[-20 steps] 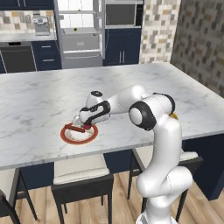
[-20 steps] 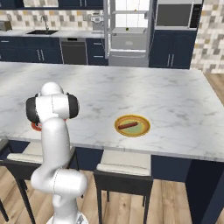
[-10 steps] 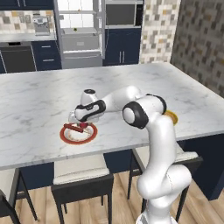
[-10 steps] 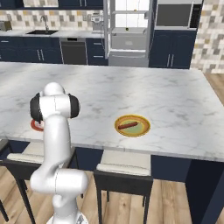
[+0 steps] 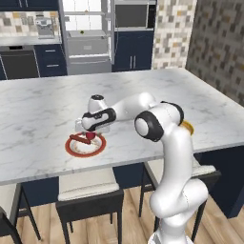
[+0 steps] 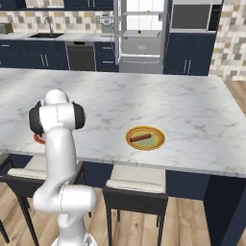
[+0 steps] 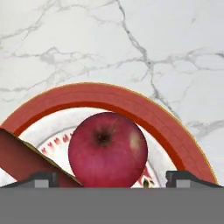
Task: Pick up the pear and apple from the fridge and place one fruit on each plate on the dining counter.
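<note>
Red apple (image 7: 107, 148) between spread fingers (image 7: 43, 178); yellow-rimmed plate (image 6: 145, 138) elsewhere.

Even bright rendered light, soft shadows, slight blur (hand view sharpest), no glare.

The apple (image 7: 107, 148) sits on a plate (image 5: 86, 146) near the desk's (image 5: 43, 109) front edge, directly under the claw (image 5: 90, 129). A second plate (image 6: 145, 138) lies well apart, further right. The fridge (image 5: 86, 35) stands behind the desk; something small, perhaps the pear (image 6: 139, 32), rests on its shelf.
</note>
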You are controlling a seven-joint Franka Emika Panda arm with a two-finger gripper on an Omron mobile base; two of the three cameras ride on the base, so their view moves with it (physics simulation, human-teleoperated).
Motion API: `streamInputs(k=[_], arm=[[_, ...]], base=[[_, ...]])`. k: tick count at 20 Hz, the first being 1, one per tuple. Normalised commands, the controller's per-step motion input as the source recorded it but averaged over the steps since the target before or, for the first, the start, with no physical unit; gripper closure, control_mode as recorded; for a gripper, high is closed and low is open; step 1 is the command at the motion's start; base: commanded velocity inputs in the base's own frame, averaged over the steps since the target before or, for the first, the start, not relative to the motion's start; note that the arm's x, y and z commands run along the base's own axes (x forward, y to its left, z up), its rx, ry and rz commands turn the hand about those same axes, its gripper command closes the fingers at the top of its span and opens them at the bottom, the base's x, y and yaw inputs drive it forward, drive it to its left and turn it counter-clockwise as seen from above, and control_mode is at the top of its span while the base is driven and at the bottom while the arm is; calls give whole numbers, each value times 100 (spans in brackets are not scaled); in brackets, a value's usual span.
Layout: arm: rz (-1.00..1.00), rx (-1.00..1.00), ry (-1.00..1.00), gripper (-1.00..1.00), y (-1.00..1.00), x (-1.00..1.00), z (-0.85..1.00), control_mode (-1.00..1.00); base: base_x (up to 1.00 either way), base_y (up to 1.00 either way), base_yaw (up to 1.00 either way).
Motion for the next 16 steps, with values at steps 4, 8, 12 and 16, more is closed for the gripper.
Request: streamInputs(k=[4,8,12,16], arm=[[-11,9,-15,-100,-32,-99,57,-100],[-13,8,-20,-100,-74,-100,23,-100],[-13,7,-23,-100,-88,-100,7,-100],[-7,0,-34,-100,-89,-100,14,-100]], base=[[0,0,0],[0,0,0],[0,0,0],[0,0,0]])
